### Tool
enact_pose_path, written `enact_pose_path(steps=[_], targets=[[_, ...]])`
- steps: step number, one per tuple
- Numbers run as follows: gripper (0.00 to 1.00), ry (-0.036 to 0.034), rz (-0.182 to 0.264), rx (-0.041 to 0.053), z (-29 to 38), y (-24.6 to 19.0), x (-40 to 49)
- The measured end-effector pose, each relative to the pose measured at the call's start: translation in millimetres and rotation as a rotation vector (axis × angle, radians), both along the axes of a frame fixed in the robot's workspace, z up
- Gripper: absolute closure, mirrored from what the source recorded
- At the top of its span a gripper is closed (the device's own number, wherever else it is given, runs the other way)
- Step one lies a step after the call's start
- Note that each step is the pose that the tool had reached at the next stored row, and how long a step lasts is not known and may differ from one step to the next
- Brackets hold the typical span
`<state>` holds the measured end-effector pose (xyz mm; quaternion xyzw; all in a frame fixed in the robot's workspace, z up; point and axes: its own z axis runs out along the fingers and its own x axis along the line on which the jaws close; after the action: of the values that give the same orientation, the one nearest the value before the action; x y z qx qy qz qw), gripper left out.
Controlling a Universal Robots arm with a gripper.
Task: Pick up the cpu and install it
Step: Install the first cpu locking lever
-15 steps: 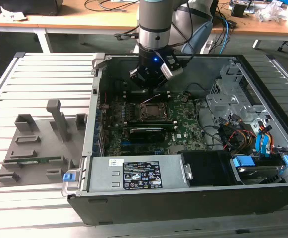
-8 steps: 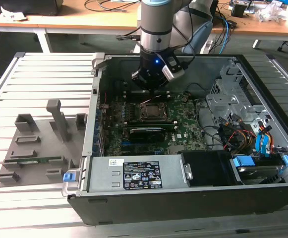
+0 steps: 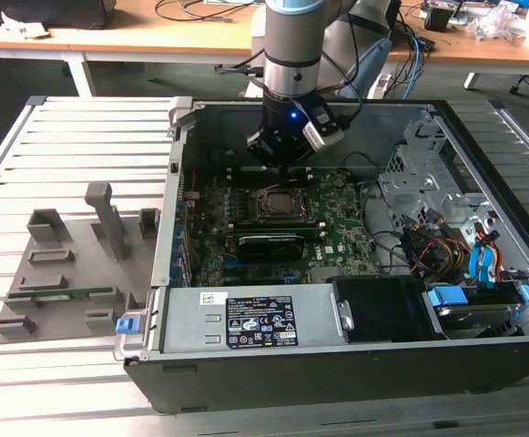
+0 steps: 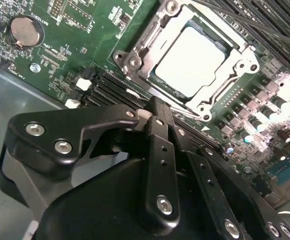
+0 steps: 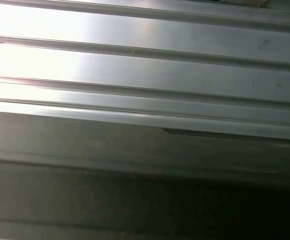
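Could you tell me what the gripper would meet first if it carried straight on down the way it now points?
Probably the motherboard beside the socket frame. In the exterior view the gripper points down into the open computer case, and in the second wrist view the cpu in its socket lies slightly ahead; depth is unclear.

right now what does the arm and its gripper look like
The arm is a silver-grey cylinder with a light blue band at its top joint, black cables alongside and a small blue light low on the wrist. The gripper is matte black, built of bolted linkage bars with silver screws.
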<state>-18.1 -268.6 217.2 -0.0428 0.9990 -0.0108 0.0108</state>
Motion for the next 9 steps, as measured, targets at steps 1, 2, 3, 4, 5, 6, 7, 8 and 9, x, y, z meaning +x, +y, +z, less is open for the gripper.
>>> enact_pose_path(steps=[1, 2, 3, 4, 5, 6, 7, 8, 9], targets=[[0.89, 0.0002, 0.000, 0.0000, -1.1, 0.0, 2.3], [0.89, 0.0005, 0.000, 0.0000, -1.9, 0.0, 4.1], [0.89, 0.0006, 0.000, 0.0000, -2.7, 0.0, 5.5], [0.89, 0.0007, 0.000, 0.0000, -3.3, 0.0, 6.3], [0.89, 0.0008, 0.000, -0.0002, -3.7, 0.0, 6.7], [0.89, 0.0008, 0.000, -0.0003, -4.5, 0.0, 7.5], [0.89, 0.0008, 0.000, -0.0004, -5.4, 0.0, 8.0], [0.89, 0.0009, 0.000, -0.0005, -6.6, 0.0, 8.6], [0.89, 0.0008, 0.000, -0.0006, -7.3, 0.0, 8.7]])
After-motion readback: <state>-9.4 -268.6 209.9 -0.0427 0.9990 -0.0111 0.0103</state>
